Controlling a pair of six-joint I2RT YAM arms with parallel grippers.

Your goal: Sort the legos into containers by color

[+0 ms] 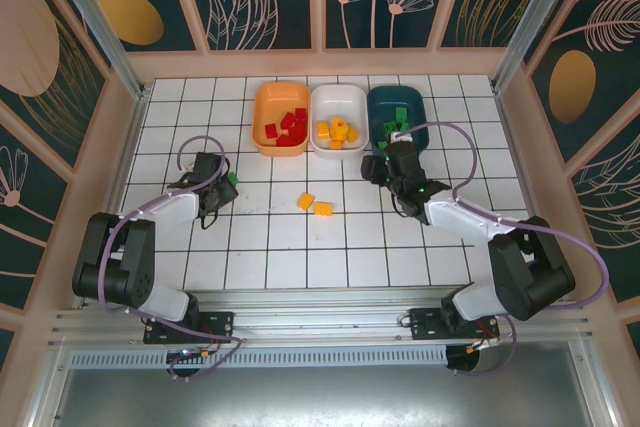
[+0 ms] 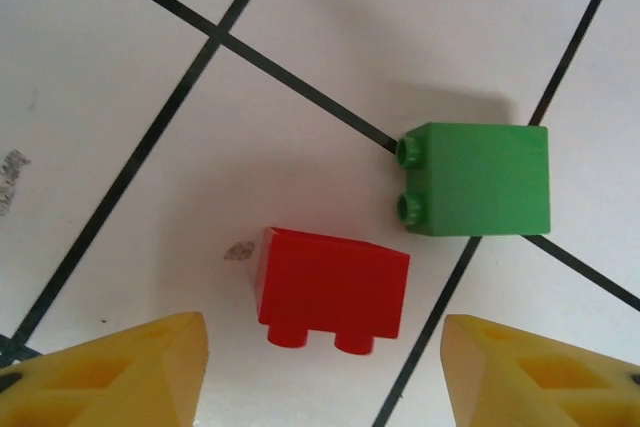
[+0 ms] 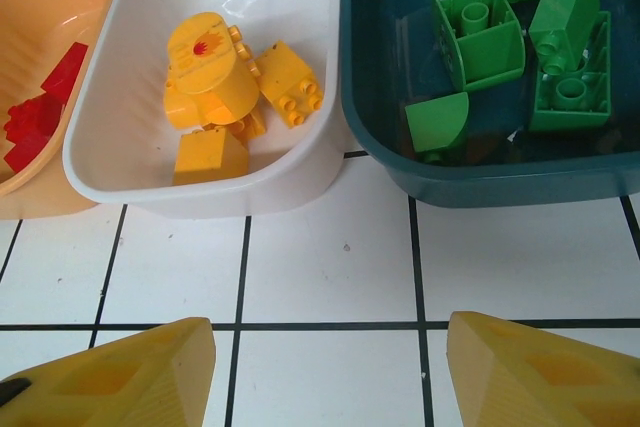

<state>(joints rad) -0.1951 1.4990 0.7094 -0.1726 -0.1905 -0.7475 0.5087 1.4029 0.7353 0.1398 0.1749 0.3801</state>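
1. Top external view: three containers stand side by side at the far side of the tiled worktop [image 1: 280, 247].
   - The orange container [image 1: 262, 112] is on the left and holds red bricks [image 1: 288, 127].
   - The white container [image 1: 338, 97] is in the middle and holds yellow-orange bricks [image 1: 338, 131].
   - The dark teal container [image 1: 385, 102] is on the right and holds green bricks [image 1: 397, 122].
   - Two loose yellow-orange bricks [image 1: 315, 205] lie together on the worktop, nearer than the white container.
   - The left end effector [image 1: 222, 190] is low over the left tiles, with a single green brick [image 1: 231, 178] just beside it.
   - The right end effector [image 1: 385, 169] hangs just in front of the dark teal container.
2. Left wrist view: a red brick [image 2: 333, 287] lies on its side on a white tile, its studs pointing toward the bottom of the picture.
   - The single green brick lies near it, up and to the right, and the two are apart.
   - The left end effector's jaws stand apart on either side of the red brick's near end, and neither finger touches it; nothing is gripped.
3. Right wrist view: the white container holds several yellow-orange pieces, one of them round-topped with a red mark.
   - The dark teal container holds green pieces, some hollow side up and one quarter-round.
   - The orange container's corner shows red pieces.
   - The right end effector's jaws are parted over bare tiles, holding nothing.
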